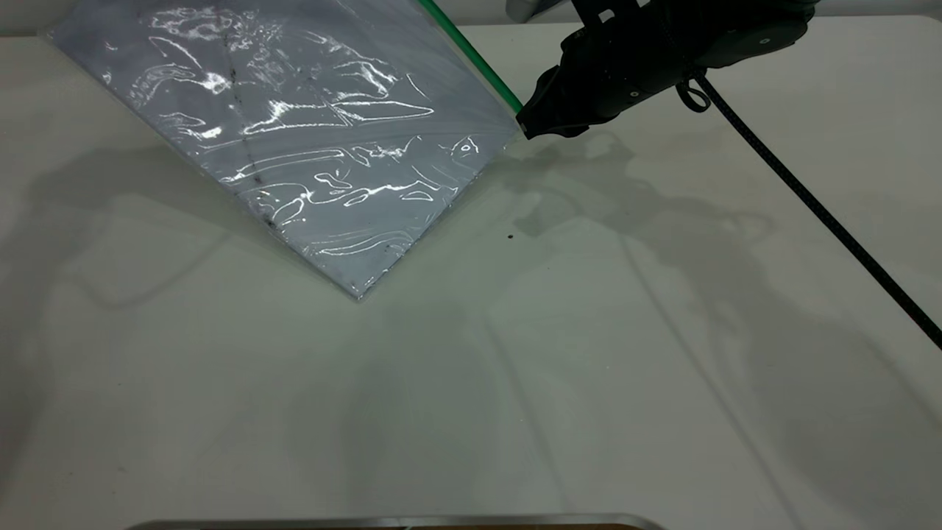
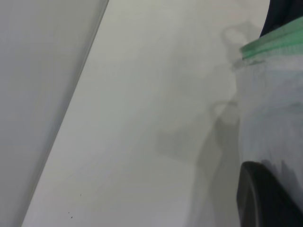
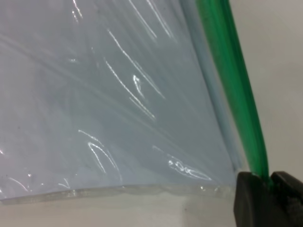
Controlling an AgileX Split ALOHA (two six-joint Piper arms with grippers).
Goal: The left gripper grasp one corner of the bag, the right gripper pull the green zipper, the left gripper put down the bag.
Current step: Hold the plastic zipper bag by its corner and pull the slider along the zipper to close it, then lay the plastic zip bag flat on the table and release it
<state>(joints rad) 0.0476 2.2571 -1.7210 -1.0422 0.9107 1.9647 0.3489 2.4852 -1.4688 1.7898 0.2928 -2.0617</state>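
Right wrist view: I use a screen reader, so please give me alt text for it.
The right tool pinches the end of the green zipper at the corner of the clear bag, which fills most of the view and glints with reflections.

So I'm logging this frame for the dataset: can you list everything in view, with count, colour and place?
bag: one, clear plastic, held tilted over the table's far left, its low corner near the tabletop
green zipper: one, bright green strip along the bag's right-hand edge, running down to the right gripper
table: one, off-white, filling the view
dark speck: one, black, on the table below the right gripper
right gripper: one, black, top right, fingers pinched on the zipper's lower end
left gripper: one, black, only seen in its wrist view, against the bag
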